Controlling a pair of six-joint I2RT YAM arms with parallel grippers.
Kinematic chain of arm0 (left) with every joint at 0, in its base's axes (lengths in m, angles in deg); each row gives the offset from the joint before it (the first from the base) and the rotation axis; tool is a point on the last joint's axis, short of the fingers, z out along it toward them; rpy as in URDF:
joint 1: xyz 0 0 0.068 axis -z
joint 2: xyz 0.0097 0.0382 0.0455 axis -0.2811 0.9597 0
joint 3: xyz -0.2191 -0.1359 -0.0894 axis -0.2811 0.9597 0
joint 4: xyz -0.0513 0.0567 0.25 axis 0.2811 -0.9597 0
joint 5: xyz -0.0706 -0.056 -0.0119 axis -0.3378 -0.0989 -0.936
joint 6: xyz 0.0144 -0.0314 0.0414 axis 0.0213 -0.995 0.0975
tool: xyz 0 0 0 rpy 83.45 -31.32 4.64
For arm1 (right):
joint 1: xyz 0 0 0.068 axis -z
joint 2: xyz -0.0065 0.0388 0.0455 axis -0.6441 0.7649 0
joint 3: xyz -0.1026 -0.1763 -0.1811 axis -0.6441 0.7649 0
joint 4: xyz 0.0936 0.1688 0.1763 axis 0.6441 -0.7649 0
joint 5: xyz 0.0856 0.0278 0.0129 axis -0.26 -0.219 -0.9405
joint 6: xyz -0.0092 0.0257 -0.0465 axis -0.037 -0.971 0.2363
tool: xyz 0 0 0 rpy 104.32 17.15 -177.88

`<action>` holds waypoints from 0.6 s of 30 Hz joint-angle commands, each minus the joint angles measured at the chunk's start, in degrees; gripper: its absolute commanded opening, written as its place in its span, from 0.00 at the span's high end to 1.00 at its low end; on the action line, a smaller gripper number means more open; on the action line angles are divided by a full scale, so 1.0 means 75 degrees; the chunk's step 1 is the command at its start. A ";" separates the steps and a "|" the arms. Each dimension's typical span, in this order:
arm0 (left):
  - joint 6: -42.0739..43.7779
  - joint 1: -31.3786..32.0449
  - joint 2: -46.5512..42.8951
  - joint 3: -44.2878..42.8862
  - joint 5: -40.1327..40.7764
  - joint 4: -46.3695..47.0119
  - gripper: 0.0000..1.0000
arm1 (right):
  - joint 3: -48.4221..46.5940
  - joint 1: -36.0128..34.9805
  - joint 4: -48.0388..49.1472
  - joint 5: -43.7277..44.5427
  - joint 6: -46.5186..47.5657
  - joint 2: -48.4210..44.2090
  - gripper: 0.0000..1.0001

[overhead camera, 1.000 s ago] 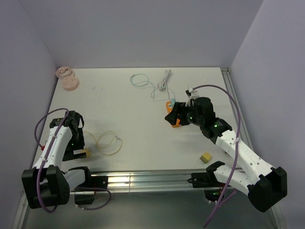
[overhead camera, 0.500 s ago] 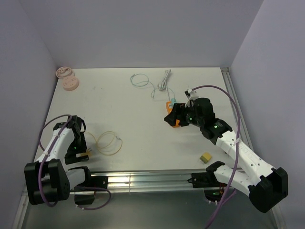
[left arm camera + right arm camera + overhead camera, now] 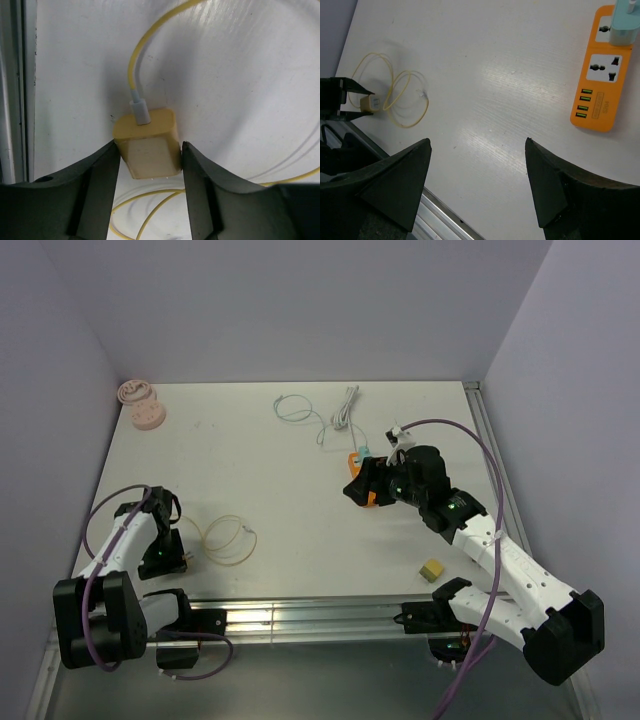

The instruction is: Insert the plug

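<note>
A yellow plug (image 3: pixel 148 150) with a yellow cable (image 3: pixel 134 65) lies on the white table near the front left edge. My left gripper (image 3: pixel 150 151) has one finger against each side of it and is shut on it; it also shows in the top view (image 3: pixel 176 561). The looped cable (image 3: pixel 228 540) lies to its right. An orange power strip (image 3: pixel 597 90) with a teal plug (image 3: pixel 625 25) in its far socket lies mid-right. My right gripper (image 3: pixel 477 145) hovers open and empty beside the strip (image 3: pixel 368 480).
A pink round object (image 3: pixel 142 405) stands at the back left. A white cable (image 3: pixel 345 408) and a teal cable (image 3: pixel 293 410) lie at the back. A small tan block (image 3: pixel 431 569) lies front right. A metal rail (image 3: pixel 300 618) runs along the near edge.
My left arm has moved straight down and brought its fingers around the yellow plug. The right arm has barely moved.
</note>
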 commanded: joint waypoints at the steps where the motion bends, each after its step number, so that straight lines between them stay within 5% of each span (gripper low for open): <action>1: 0.0025 -0.0027 0.0010 0.0167 -0.0032 0.0156 0.46 | -0.0014 -0.0065 0.0204 0.0181 0.0113 -0.0044 0.18; 7: 0.0458 -0.0027 -0.0258 0.0192 -0.0219 0.0262 0.66 | -0.0073 -0.0077 0.0111 0.0333 0.0160 0.0014 0.18; 11: 0.0916 -0.0027 -0.0809 0.0051 -0.0325 0.0110 1.00 | -0.0166 -0.0077 0.0064 0.0450 0.0195 0.0108 0.18; 18: 0.2727 0.0043 -0.2155 -0.0710 -0.0289 -0.0266 1.00 | -0.0389 -0.0077 -0.0100 0.0813 0.0195 0.0272 0.18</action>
